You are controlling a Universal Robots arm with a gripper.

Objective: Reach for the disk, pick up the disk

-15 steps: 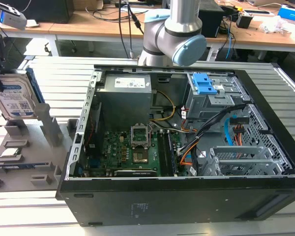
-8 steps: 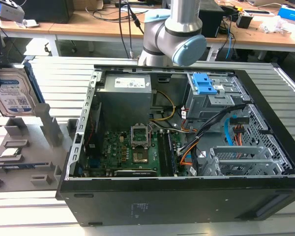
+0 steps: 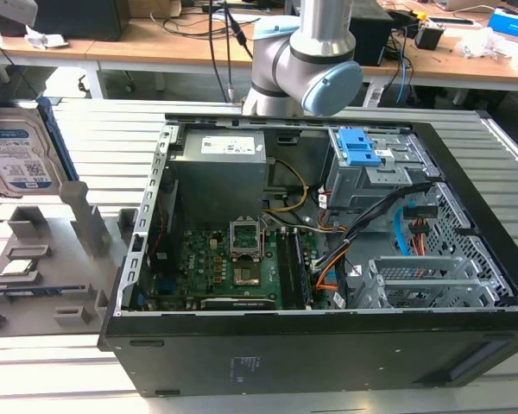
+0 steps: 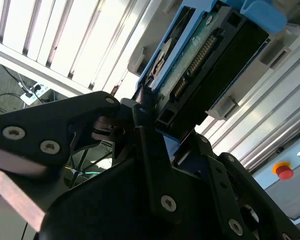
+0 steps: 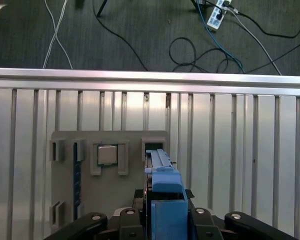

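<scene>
**Disk clamped and held above the grey fixture**

Nearest in the exterior view, an open black metal computer tower case (image 3: 328,362) lies on its side on a slatted aluminium table (image 3: 34,371). Just beside it, at the exterior view's left, sits a grey plastic fixture plate (image 3: 60,267). Above that plate, in the frame's upper left, the flat silver, blue-bracketed disk (image 3: 17,151) stands upright in the air. In the second wrist view the black gripper (image 4: 149,107) is closed narrowly on the disk's edge. Farther back the grey robot arm (image 3: 302,52) rises behind the case.
</scene>
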